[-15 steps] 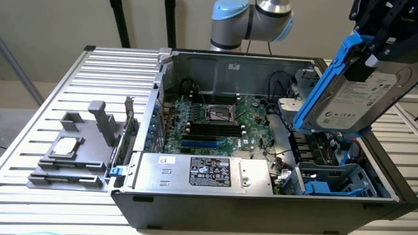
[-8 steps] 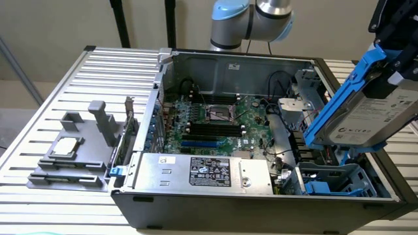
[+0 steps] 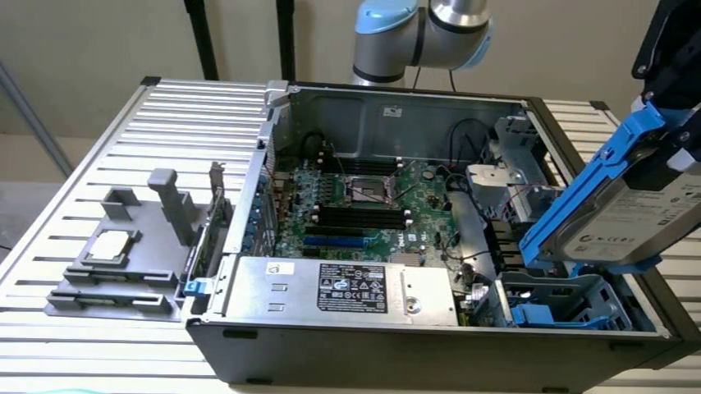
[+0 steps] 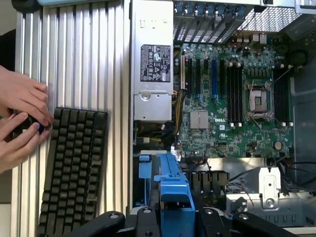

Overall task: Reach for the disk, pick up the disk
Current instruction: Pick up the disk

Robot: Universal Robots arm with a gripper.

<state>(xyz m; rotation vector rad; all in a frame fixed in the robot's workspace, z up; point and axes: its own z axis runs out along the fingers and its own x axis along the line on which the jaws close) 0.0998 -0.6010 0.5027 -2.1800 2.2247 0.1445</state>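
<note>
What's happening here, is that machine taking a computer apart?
Something like that. A robot arm has its end effector clamped on a hard drive in a blue frame, holding it tilted in the air above the drive cage at a corner of the open computer case. The motherboard and power supply lie exposed inside. In the wrist view, a person's hands rest by a black keyboard on the table.

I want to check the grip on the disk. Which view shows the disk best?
The exterior view: the disk hangs tilted above the open computer case, its silver face, white label and blue frame in plain sight. The wrist view gives just the blue frame's end between the gripper's black fingers.
</note>
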